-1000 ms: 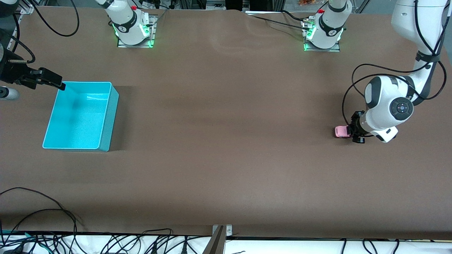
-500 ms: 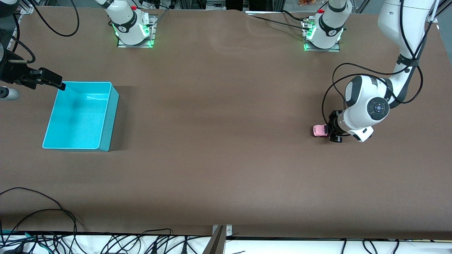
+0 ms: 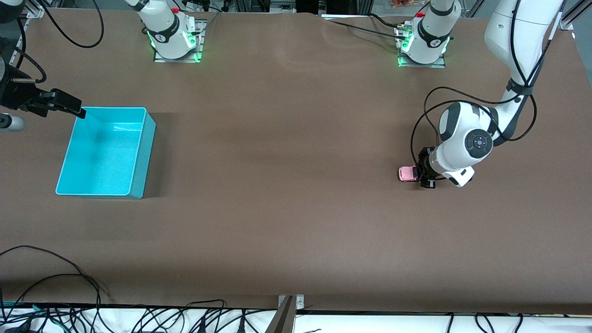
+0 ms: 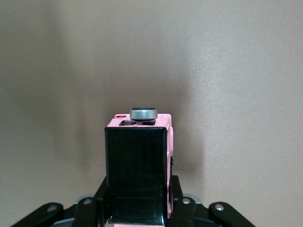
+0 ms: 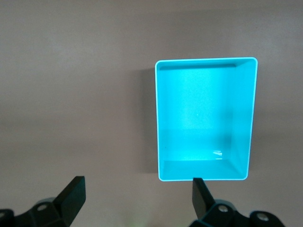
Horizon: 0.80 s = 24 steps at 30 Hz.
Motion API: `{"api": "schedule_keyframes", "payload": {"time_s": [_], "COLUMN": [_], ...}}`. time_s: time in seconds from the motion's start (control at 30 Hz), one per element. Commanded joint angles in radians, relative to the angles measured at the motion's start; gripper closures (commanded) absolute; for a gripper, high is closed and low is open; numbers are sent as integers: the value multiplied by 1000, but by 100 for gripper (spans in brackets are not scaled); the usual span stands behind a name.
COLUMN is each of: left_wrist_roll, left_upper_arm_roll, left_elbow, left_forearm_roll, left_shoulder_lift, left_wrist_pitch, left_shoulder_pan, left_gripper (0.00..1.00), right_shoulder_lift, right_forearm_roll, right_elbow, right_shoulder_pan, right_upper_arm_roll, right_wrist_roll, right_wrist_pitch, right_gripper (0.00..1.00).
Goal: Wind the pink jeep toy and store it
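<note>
The pink jeep toy, with its black roof and pink body, is held low at the table surface toward the left arm's end. My left gripper is shut on the jeep's sides. A small silver disc shows at the jeep's end away from the gripper. My right gripper waits open over the table by a corner of the cyan bin, nothing between its fingers. In the right wrist view the bin holds nothing.
Both arm bases stand on the table's edge farthest from the front camera. Cables lie along the nearest edge. Bare brown tabletop stretches between the jeep and the bin.
My left arm has carried the jeep along the table toward the right arm's end, staying shut on it. The right arm has not moved.
</note>
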State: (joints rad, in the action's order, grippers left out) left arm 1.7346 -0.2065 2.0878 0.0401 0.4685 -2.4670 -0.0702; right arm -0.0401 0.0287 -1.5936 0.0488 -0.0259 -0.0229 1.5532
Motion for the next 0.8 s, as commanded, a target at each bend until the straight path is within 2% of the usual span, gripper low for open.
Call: {"api": "schedule_keyframes", "payload": {"time_s": [0.0,0.2,0.43,0.77], "left_wrist_roll": [3,-13,-15,-122], "left_upper_arm_roll": [-1,1,1,2], "left_elbow": [-3,3,9,12], "left_forearm_roll": [-2,1,64,81], "left_shoulder_lift": [25,27,29,30], "left_wrist_pitch": [-15,-15,-15,-15], "left_shoulder_pan": [0,-13,-54,-137], "left_gripper": [88,89,90,90], "right_shoulder_lift": [-7,-7,-7,-7], "right_forearm_roll": [-3,-3,-3,-3], "right_elbow": [21,21,21,21], "right_shoulder_pan": [-3,-3,-3,-1], "right_upper_arm_roll": [-2,-2,-2,-2], "right_wrist_roll": [-5,-3,-5,-5], "right_wrist_pitch": [-8,-8,-8,-10], "right_gripper": [0,0,0,0]}}
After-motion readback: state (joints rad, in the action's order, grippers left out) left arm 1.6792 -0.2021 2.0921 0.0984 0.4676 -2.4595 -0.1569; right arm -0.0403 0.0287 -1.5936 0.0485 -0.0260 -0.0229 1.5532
